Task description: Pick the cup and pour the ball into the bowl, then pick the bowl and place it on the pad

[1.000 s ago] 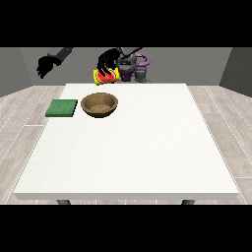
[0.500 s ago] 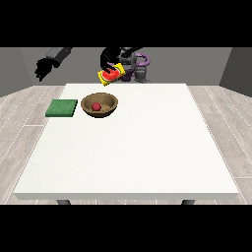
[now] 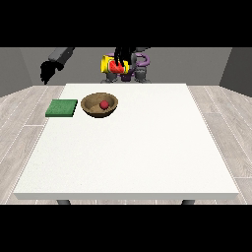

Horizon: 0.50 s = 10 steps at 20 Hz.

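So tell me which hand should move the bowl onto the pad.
The robot's right hand, at the view's left: it holds nothing and hangs nearest the green pad and bowl; the other hand holds the cup.

The hand at the view's right [image 3: 119,58] is raised above the white table's [image 3: 147,147] far edge with its dark fingers wrapped round the yellow cup [image 3: 112,65], held tipped on its side. Below that hand and slightly toward the view's left stands the wooden bowl [image 3: 92,105] with the red ball [image 3: 104,105] inside, and the green pad [image 3: 62,108] lies just beside the bowl. The hand at the view's left [image 3: 47,72] hangs in the air beyond the table's far corner, above the pad and well apart from everything.
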Motion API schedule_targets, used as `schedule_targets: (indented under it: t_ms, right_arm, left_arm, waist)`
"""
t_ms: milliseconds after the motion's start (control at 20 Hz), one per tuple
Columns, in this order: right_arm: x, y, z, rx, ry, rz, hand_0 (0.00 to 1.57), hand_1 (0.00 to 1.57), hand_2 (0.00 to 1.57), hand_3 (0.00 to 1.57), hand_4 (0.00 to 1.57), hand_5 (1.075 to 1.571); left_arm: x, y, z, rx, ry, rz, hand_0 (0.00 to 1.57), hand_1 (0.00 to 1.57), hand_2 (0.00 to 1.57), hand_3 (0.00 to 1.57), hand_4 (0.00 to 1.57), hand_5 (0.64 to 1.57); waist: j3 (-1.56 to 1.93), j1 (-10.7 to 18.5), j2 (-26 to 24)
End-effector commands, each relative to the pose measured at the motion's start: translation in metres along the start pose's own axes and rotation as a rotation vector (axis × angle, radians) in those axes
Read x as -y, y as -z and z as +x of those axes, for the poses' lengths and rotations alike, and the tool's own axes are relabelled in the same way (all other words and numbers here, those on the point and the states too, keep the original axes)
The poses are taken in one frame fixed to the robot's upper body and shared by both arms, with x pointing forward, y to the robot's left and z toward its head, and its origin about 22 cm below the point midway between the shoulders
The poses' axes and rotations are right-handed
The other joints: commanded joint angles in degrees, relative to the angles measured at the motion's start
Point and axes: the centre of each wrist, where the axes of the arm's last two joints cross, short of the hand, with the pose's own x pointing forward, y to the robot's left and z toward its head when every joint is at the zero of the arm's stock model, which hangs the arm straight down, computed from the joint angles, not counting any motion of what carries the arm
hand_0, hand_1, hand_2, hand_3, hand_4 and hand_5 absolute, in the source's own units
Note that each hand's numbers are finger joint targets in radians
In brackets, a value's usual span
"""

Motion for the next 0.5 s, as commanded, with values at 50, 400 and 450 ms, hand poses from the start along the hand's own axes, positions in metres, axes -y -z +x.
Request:
schedule_targets:
  t_ms: [50, 400, 450]
  right_arm:
    - [-0.028, 0.023, 0.008, 0.015, 0.031, -0.004, 0.0, 0.0, 0.18, 0.3, 0.76, 1.556]
    - [-0.088, 0.051, 0.01, -0.057, 0.07, 0.027, 0.0, 0.0, 0.0, 0.0, 0.69, 1.568]
    - [-0.078, 0.034, -0.009, -0.115, 0.078, -0.02, 0.0, 0.0, 0.0, 0.0, 0.68, 1.569]
  left_arm:
    - [0.002, -0.015, -0.02, -0.158, -0.406, 0.131, 1.12, 1.12, 1.57, 1.57, 1.04, 1.57]
    - [-0.013, -0.038, -0.039, -0.299, -0.941, 0.341, 1.25, 1.25, 1.57, 1.48, 0.93, 1.554]
    - [-0.014, -0.041, -0.048, -0.28, -0.98, 0.329, 1.21, 1.21, 1.57, 1.46, 0.93, 1.554]
  waist:
    - [-0.01, 1.5, 3.8]
    - [-0.12, 0.57, 8.03]
    - [-0.01, 2.28, 6.48]
